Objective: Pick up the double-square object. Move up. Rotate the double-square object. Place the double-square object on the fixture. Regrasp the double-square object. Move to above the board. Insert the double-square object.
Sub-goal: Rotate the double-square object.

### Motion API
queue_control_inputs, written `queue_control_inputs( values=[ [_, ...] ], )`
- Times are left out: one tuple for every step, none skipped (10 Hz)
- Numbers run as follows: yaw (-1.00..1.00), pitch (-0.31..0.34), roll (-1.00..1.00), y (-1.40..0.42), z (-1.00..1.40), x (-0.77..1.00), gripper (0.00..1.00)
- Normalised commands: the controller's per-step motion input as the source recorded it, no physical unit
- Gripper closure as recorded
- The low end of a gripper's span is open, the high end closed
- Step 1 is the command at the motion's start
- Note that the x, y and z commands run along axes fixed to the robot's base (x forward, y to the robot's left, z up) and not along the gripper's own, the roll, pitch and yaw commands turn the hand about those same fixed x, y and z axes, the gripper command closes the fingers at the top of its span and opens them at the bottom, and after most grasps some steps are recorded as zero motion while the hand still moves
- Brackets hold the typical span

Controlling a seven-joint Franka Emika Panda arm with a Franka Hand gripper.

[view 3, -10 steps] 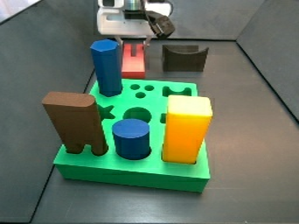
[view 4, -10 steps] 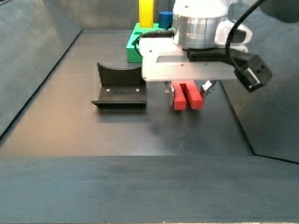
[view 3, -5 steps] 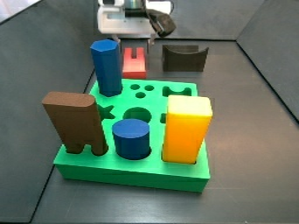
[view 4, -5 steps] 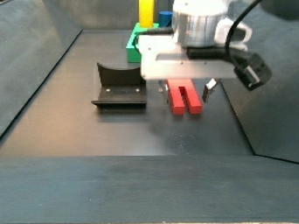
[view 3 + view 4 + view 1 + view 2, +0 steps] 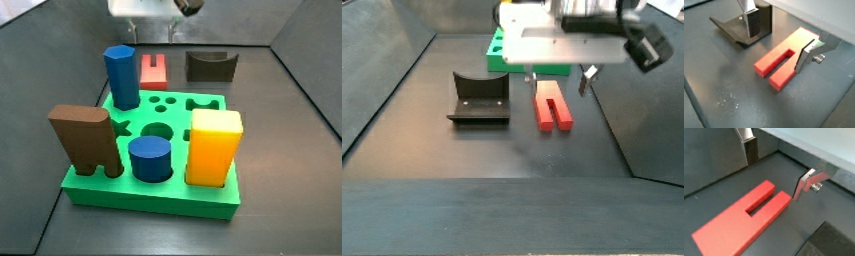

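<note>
Right now I am seeing the claw [image 5: 556, 76] hanging above the red block [image 5: 552, 105], fingers spread wide and gripping nothing. One finger [image 5: 807, 56] is standing just beside the block [image 5: 787, 56] in a wrist view, and the opposite one [image 5: 749, 19] is standing in front of the fixture [image 5: 744, 27]; I cannot tell whether either is touching anything. The block is lying flat on the dark floor [image 5: 489, 160], its groove facing up, just beside the fixture [image 5: 480, 99] and apart from it. In a side view the block [image 5: 152, 70] is sitting between the fixture [image 5: 209, 66] and the blue hexagonal post, close behind the board's far edge. Standing in the board are a blue hexagonal post [image 5: 122, 77], a brown peg [image 5: 83, 138], a blue cylinder [image 5: 150, 159] and a yellow block [image 5: 214, 147]. Dark walls [image 5: 389, 70] are enclosing the floor on both sides.
</note>
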Motion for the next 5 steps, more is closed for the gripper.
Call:
queue_control_inputs(
  values=[
    [0.01, 0.079, 0.11, 0.0, 0.81, -0.03, 0.0],
    [0.01, 0.081, 0.12, 0.0, 0.67, -0.03, 0.0],
    [1.0, 0.0, 0.0, 0.0, 0.0, 0.0, 0.0],
    [1.0, 0.0, 0.0, 0.0, -0.18, 0.0, 0.0],
    [1.0, 0.0, 0.0, 0.01, -0.29, 0.01, 0.0]
  ],
)
